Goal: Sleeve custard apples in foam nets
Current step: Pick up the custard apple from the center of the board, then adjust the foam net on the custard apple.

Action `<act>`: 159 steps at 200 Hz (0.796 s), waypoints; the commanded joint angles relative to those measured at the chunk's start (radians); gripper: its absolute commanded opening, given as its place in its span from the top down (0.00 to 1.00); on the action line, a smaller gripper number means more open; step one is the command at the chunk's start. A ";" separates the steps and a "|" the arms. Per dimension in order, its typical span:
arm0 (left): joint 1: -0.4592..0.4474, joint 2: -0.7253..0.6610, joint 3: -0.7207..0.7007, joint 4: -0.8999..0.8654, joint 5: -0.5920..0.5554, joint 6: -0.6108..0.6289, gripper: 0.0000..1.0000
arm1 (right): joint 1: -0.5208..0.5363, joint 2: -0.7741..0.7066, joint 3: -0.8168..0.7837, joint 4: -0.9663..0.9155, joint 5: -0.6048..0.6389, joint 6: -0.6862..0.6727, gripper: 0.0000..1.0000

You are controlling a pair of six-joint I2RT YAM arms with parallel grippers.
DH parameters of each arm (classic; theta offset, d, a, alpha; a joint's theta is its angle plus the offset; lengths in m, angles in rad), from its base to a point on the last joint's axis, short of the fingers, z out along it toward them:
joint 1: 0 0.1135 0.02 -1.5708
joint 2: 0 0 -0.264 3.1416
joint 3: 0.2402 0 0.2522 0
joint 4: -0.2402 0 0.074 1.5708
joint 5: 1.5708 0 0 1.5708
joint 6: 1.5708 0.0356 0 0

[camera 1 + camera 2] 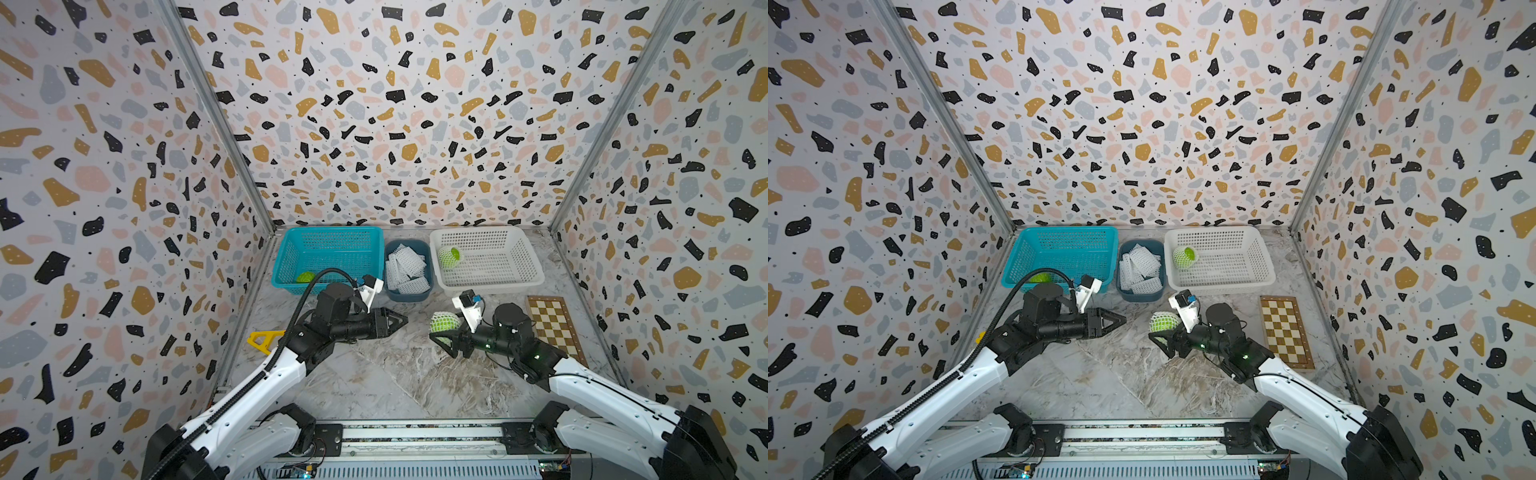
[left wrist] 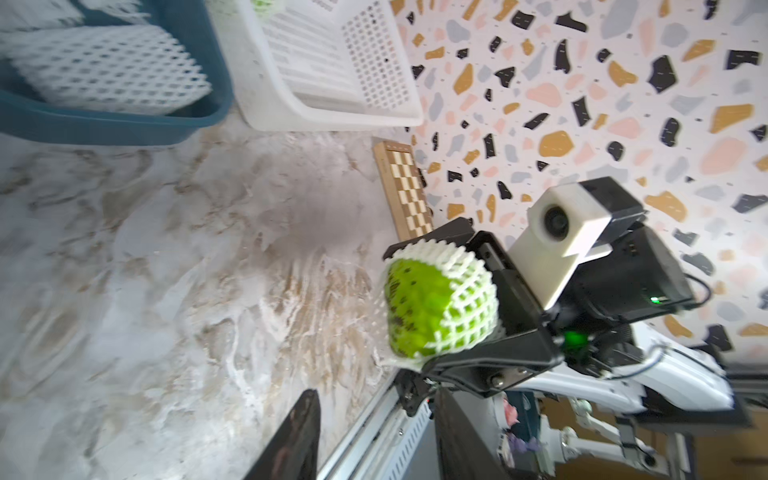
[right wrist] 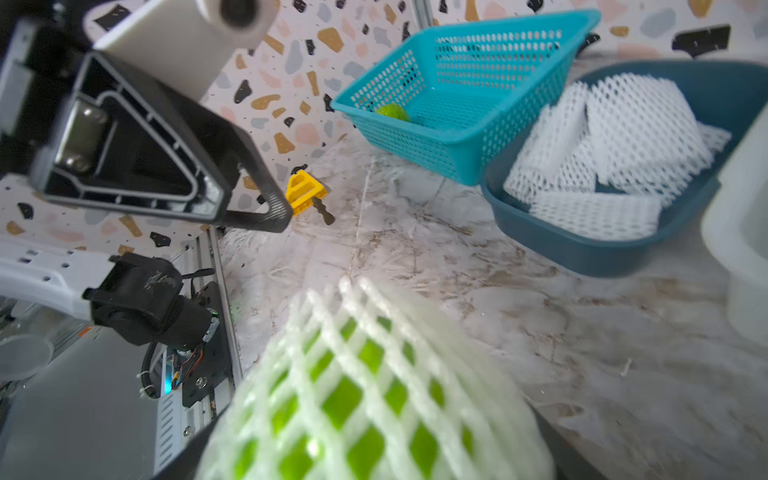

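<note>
A pale scrawl on a black motor housing (image 3: 156, 286) by the front rail is too blurred to read. Over the marble table (image 1: 395, 374), the left end effector (image 1: 402, 320) hangs partly open, its fingers a little apart with nothing between them. Facing it, well apart, the right end effector (image 2: 434, 303) is spread wide and clamped on the held custard apple (image 1: 444, 322), lifted off the table, with a foam net (image 2: 469, 291) covering most of it and one green face bare. A chessboard (image 1: 555, 328) lies beside the right arm and a yellow plastic piece (image 1: 264, 340) beside the left. At the back wall, a dark blue tub (image 1: 409, 295) of spare foam nets (image 1: 405, 268) sits between a teal basket (image 1: 291, 286) holding a bare custard apple (image 1: 305, 277) and a white basket (image 1: 490, 284) holding a sleeved custard apple (image 1: 449, 257).
</note>
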 commanded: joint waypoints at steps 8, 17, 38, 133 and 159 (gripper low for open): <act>0.003 -0.001 0.037 0.076 0.188 -0.003 0.61 | 0.070 -0.053 -0.014 0.072 0.069 -0.081 0.19; 0.001 0.004 0.038 0.105 0.224 -0.021 0.62 | 0.087 -0.067 -0.020 0.082 0.086 -0.090 0.19; -0.004 0.021 0.039 0.166 0.315 -0.053 0.62 | 0.122 -0.101 -0.041 0.121 0.114 -0.117 0.19; -0.054 0.073 0.088 0.116 0.332 -0.010 0.58 | 0.158 -0.068 -0.004 0.097 0.156 -0.149 0.20; -0.057 0.091 0.084 0.108 0.314 -0.003 0.57 | 0.171 -0.071 -0.004 0.096 0.159 -0.151 0.20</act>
